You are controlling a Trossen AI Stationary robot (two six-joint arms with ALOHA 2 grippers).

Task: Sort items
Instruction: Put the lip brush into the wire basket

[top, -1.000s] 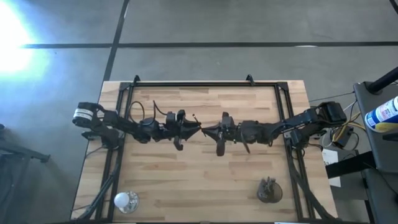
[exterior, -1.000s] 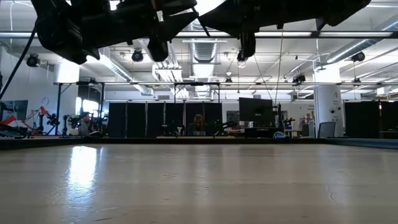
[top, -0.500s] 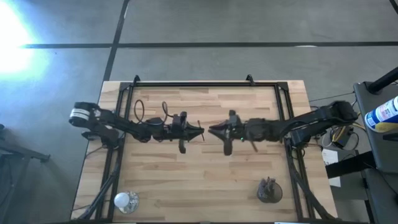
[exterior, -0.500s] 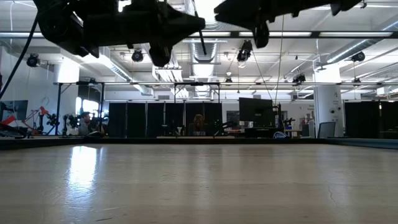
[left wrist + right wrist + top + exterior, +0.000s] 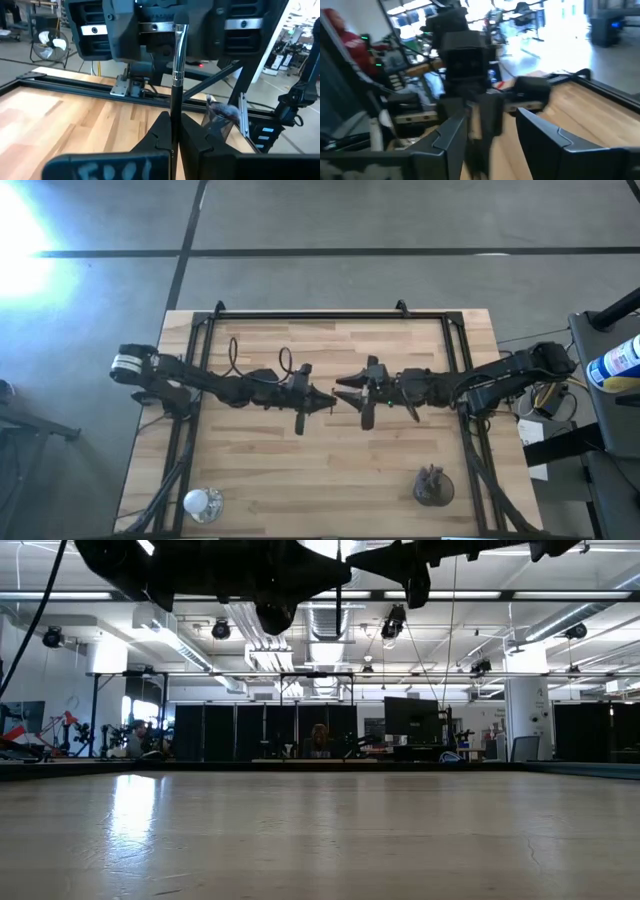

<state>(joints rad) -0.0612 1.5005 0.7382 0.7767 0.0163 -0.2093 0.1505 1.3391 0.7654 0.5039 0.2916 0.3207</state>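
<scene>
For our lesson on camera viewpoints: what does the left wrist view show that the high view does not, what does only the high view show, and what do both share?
Only the left wrist view shows the detail of the brush: a slim dark handle with a silver band, upright and clamped in the left pincer.

Only the high view shows the silver cup at one near corner, far from the dark cup holding more brushes.

Both show the wooden table and the right pincer facing the left pincer, tips almost meeting above the table's middle.

A wood table (image 5: 330, 470) stands on a grey concrete floor (image 5: 330, 220). Beyond it, a hall with ceiling lights (image 5: 600, 595), dark partitions (image 5: 230, 730) and a fan (image 5: 50, 42).
</scene>
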